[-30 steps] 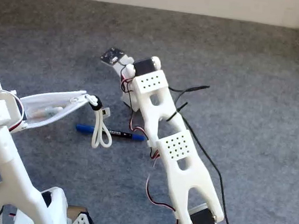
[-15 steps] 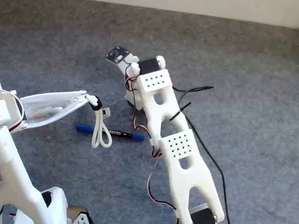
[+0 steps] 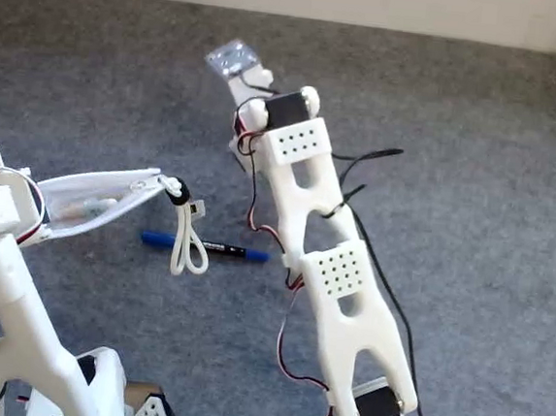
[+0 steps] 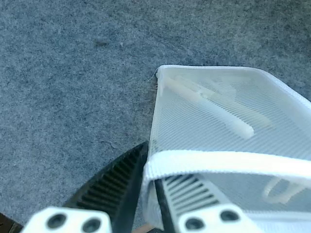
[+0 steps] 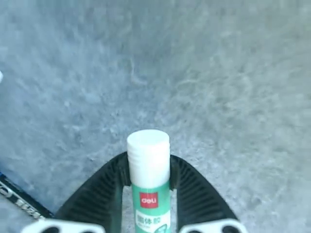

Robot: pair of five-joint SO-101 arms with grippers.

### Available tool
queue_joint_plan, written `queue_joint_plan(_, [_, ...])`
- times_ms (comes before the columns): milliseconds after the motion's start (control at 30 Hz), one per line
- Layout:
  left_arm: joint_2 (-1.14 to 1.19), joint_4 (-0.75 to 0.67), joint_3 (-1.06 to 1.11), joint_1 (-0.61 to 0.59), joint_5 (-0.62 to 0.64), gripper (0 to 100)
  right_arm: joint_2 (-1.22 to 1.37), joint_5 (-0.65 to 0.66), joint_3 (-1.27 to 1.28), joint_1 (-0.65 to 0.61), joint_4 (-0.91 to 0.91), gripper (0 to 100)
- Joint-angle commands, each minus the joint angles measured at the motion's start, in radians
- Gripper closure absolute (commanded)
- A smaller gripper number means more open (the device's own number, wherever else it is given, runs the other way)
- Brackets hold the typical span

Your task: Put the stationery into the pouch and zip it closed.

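I'm seeing one printed mark up close: a small red patch (image 5: 148, 199) with white lettering is sitting on the green-and-white glue stick (image 5: 148, 165). Green characters are starting just below it, on a white band. Along the black barrel of the pen (image 3: 224, 250), pale print is running lengthwise, too small for me to read.

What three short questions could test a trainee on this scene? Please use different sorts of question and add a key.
1. True or false: the right claw is empty.
2. What does the left claw grip? A) a ruler B) the pouch C) scissors
3. Short answer: is the blue pen inside or outside the pouch?
Key: 1 false, it holds the glue stick; 2 B; 3 outside.
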Motion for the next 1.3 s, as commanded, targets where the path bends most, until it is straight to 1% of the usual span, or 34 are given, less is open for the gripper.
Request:
queue_joint_plan(0, [-0.004, 0.0, -0.007, -0.012, 0.006, 99, -0.148, -0.028, -0.058, 0.001, 0.019, 99.1])
queue_joint_plan(367, [-0.004, 0.0, -0.008, -0.012, 0.006, 99, -0.326, -0.029, -0.051, 0.002, 0.022, 99.4])
queue_joint_plan(433, [-0.004, 0.0, -0.008, -0.012, 0.006, 99, -0.361, -0.029, -0.012, 0.002, 0.022, 99.4])
queue_joint_plan(500, [-0.004, 0.0, -0.007, -0.012, 0.006, 99, -0.42, -0.029, 0.073, 0.002, 0.022, 99.4])
queue_joint_plan(600, [-0.004, 0.0, -0.007, -0.012, 0.006, 99, -0.556, -0.029, 0.274, -0.002, 0.022, 99.4])
queue_joint_plan(733, [-0.004, 0.0, -0.007, -0.012, 0.006, 99, -0.779, -0.029, 0.573, -0.038, 0.018, 99.4])
queue_joint_plan(867, [-0.004, 0.0, -0.005, -0.012, 0.006, 99, -0.951, -0.029, 0.799, -0.085, 0.013, 99.4])
queue_joint_plan(967, [-0.004, 0.0, -0.005, -0.012, 0.006, 99, -1.027, -0.029, 0.892, -0.111, 0.013, 99.4])
queue_joint_plan(1100, [-0.004, 0.0, -0.005, -0.012, 0.006, 99, -1.099, -0.035, 0.94, -0.133, 0.013, 99.4])
queue_joint_plan(1267, [-0.004, 0.0, -0.005, -0.012, 0.006, 99, -1.198, -0.201, 0.941, -0.185, 0.013, 99.4])
